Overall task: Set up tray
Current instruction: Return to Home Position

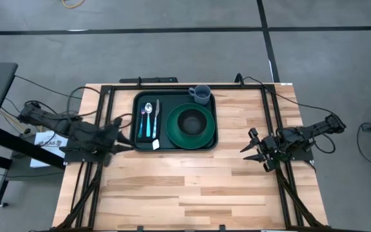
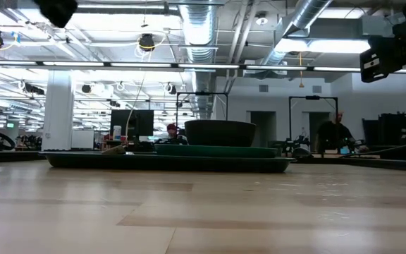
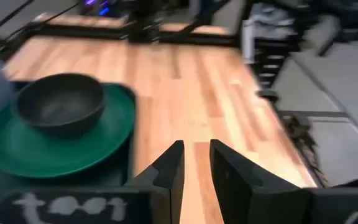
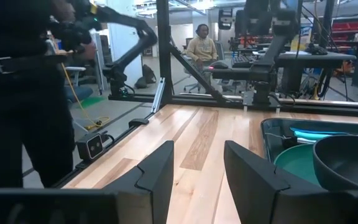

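We see the tray point(image 1: 172, 96) at the far middle of the desk point(image 1: 192, 187), carrying plate point(image 1: 172, 133), bowl point(image 1: 190, 122) and mug point(image 1: 200, 95) (cutlery beside the plate). Left gripper point(image 1: 122, 134) is just beside the tray, fingers slightly apart, empty. Right gripper point(image 1: 250, 143) is well apart, fingers partly open, empty.

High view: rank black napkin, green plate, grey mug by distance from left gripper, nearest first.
From left gripper:
1. Black napkin, left side of tray.
2. Green plate, middle-right.
3. Grey mug, top-right corner.
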